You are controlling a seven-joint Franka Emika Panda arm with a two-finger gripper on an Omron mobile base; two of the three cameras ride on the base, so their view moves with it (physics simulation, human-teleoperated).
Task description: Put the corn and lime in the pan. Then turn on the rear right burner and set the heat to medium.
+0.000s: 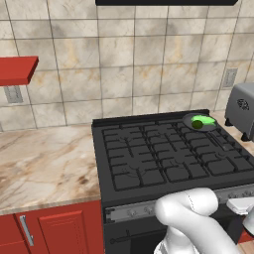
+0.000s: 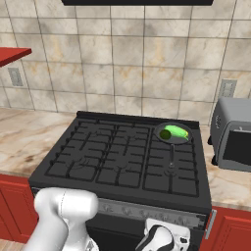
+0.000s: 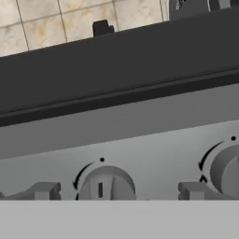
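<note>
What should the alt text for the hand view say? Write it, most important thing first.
Two dark fingertips straddle a round grey knob on the stove's grey control panel, its marker line upright. A second knob sits at the right edge, and beige wall tiles show above the stove's black top.

The pan (image 2: 174, 133) sits on the stove's (image 2: 122, 157) rear right burner (image 2: 172, 142), holding the corn (image 2: 179, 132) and lime (image 2: 165, 134), beside a toaster (image 2: 234, 133).

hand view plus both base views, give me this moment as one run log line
corn and lime: in dark grey pan | gripper: open, straddling grey knob | knob mark: upright
</note>
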